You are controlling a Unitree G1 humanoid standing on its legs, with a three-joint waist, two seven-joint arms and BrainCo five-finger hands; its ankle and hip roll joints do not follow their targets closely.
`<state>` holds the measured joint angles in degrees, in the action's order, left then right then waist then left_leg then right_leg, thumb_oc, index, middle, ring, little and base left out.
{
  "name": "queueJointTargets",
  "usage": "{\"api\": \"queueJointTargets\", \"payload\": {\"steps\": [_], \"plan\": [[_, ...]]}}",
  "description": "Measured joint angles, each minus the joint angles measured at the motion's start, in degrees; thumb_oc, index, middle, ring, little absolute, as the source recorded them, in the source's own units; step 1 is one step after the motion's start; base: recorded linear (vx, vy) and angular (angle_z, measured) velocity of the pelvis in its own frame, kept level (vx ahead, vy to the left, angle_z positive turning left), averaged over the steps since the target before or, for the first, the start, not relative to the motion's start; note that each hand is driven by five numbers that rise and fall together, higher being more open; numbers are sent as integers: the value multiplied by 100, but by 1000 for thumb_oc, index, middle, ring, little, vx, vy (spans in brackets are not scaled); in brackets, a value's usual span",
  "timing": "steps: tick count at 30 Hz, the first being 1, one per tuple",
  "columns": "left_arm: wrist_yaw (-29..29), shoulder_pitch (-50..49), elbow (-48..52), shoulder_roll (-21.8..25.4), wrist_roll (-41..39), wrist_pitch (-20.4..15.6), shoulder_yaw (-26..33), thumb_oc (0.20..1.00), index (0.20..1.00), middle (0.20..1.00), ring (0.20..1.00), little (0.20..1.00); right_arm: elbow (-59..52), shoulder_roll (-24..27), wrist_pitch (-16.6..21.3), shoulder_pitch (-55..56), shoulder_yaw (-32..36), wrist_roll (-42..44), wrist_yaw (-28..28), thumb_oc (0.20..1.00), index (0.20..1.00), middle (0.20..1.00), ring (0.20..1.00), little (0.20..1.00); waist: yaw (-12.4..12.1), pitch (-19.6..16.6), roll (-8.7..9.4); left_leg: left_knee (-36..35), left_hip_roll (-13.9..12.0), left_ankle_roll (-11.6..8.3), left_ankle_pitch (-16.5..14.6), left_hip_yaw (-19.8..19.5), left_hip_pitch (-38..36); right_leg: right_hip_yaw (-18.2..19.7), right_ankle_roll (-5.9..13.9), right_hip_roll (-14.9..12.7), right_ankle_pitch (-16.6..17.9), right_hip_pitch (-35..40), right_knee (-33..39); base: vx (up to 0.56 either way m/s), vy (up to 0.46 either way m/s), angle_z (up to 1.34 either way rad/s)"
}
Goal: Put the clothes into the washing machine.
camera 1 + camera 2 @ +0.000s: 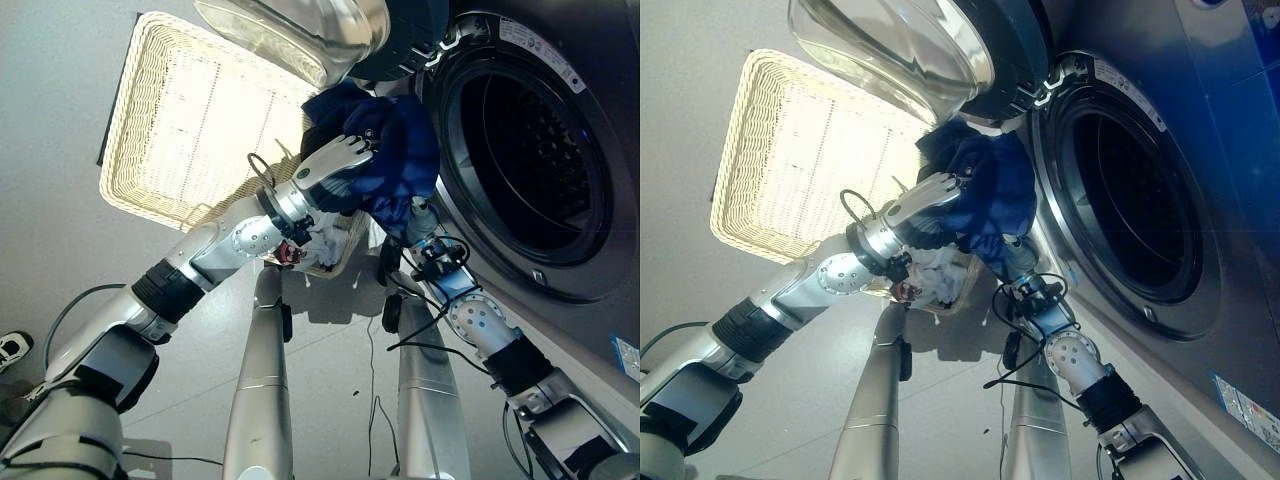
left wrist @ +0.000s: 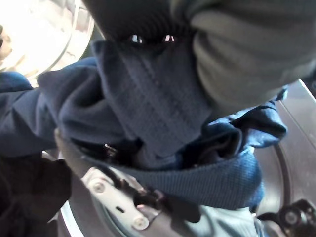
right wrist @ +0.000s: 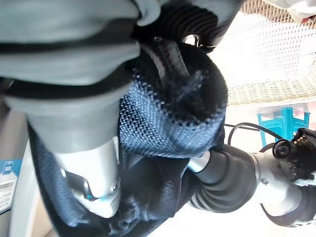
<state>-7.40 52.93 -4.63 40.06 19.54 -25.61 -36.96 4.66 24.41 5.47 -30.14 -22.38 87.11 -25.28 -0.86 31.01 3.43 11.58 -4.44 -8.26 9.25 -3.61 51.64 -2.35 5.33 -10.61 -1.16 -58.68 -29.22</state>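
Two hands touch a blue garment bundle (image 1: 385, 160) at centre frame: left hand (image 1: 335, 160) clenched on it, right hand's (image 1: 420, 215) fingers buried, grasp unreadable. You risk snagging cloth on the drum opening's (image 1: 520, 160) rim.

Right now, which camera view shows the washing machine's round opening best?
The left eye view: the washing machine opening shows whole, with the dark drum inside. The right eye view shows it too, at a steeper angle. In both wrist views the blue clothes cover it.

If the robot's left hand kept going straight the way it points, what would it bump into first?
Probably the washing machine's door opening. The left hand, clenched on the blue clothes, points toward it, so the bundle would get there ahead of the fingers. Depth is hard to judge.
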Motion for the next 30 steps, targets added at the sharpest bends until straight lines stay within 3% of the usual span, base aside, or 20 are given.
{"api": "queueJointTargets", "payload": {"steps": [14,26,28,30], "plan": [[59,-40,10,70,218,-169,54,200,200,200,200,200,113,103,-131,8,310,710,-546,1000,1000,1000,1000,1000,-4,0,0,-5,2,-1,0,-39,0,-49,2,-9,-2,32,16,0,0,0],[1141,12,56,206,-131,-205,114,200,200,200,200,200,125,114,-192,31,602,812,-744,1000,1000,1000,1000,1000,-6,0,0,-13,26,-1,1,-62,1,-90,15,-44,-7,65,52,0,0,0],[1256,67,64,216,-167,-176,109,200,200,200,200,200,126,120,-191,33,602,812,-744,200,200,200,200,200,-4,0,0,-13,28,-1,1,-72,1,-105,15,-49,-7,71,52,0,0,0],[1430,125,87,221,-272,-114,104,200,200,200,200,200,126,125,-189,33,598,811,-747,200,200,200,200,200,-6,0,0,-13,31,-1,1,-77,1,-114,15,-54,-8,74,52,0,0,0]]}}
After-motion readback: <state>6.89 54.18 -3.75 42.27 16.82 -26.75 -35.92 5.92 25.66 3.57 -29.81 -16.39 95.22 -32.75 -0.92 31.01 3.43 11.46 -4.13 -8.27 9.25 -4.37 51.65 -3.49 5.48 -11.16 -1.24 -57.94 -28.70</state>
